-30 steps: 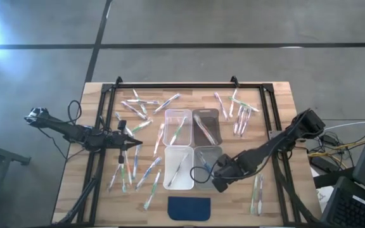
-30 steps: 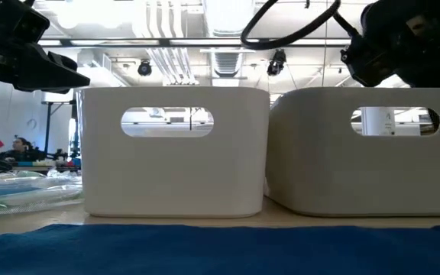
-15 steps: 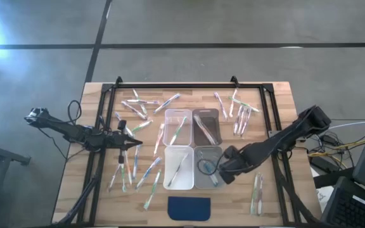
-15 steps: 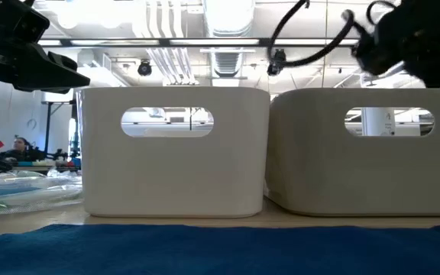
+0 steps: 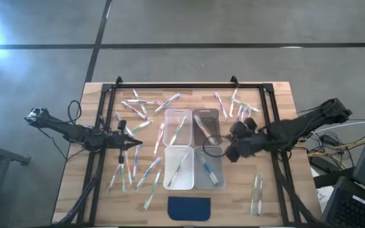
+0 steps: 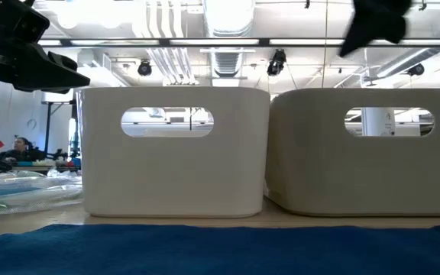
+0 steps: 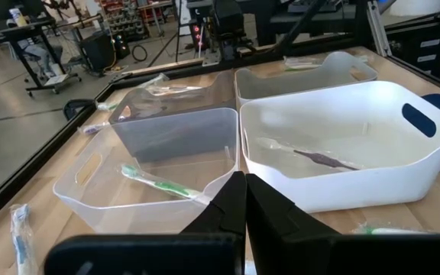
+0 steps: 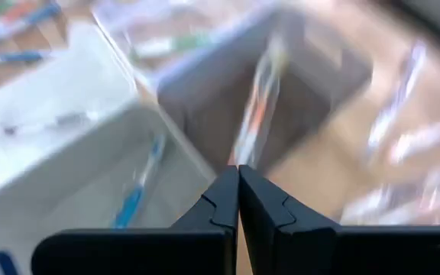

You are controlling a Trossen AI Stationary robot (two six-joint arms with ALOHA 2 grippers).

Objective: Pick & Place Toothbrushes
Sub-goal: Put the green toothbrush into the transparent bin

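Note:
Many thin toothbrushes lie flat on the wooden table: a group at the left (image 5: 132, 168), some at the far edge (image 5: 147, 104), some at the right (image 5: 239, 114), and two near the right front (image 5: 256, 193). Each of several bins (image 5: 192, 149) in the middle holds one; a blue one (image 5: 209, 172) lies in the near right bin. My right gripper (image 5: 229, 155) is shut and empty, raised beside the right bins' outer side. My left gripper (image 5: 138, 144) is shut and empty, level above the left group, pointing at the bins.
A dark blue pad (image 5: 189, 207) lies at the near edge in front of the bins. A black frame (image 5: 268, 95) runs round the work area. In the low view the two near bins' walls (image 6: 174, 153) fill the middle.
My right gripper has risen from over the near right bin and drawn back toward the table's far right, turning as it went; it stays shut. The blue toothbrush in that bin now shows uncovered.

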